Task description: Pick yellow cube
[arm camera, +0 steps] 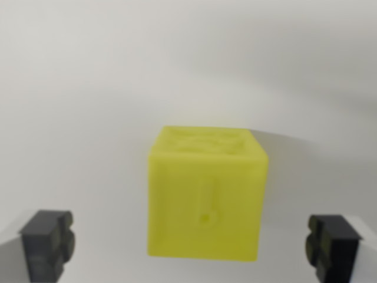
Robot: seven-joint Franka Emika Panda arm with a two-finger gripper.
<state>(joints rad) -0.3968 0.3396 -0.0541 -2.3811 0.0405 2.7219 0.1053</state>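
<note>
I am looking down the wrist view at the cube [206,197], which sits just right of the frame's centre and fills the lower middle, resting on a plain white surface [88,88]. It is blurred, so I read the marks on its near face and top only as shallow moulded relief. My gripper [189,246] is spread wide: one dark fingertip [48,244] shows in the lower left corner and the other in the lower right, each well apart from the cube, with bare surface between pad and yellow side. Nothing is held. I judge this to be the approach step, with the hand lined up over the cube but the grasp not yet made. The cube looks slightly nearer the right finger than the left, so the next move, as I see it, calls for a small shift toward the frame's right, then a descent until the pads bracket the two side faces, then a close. How far the tips stand above the surface I cannot tell.
</note>
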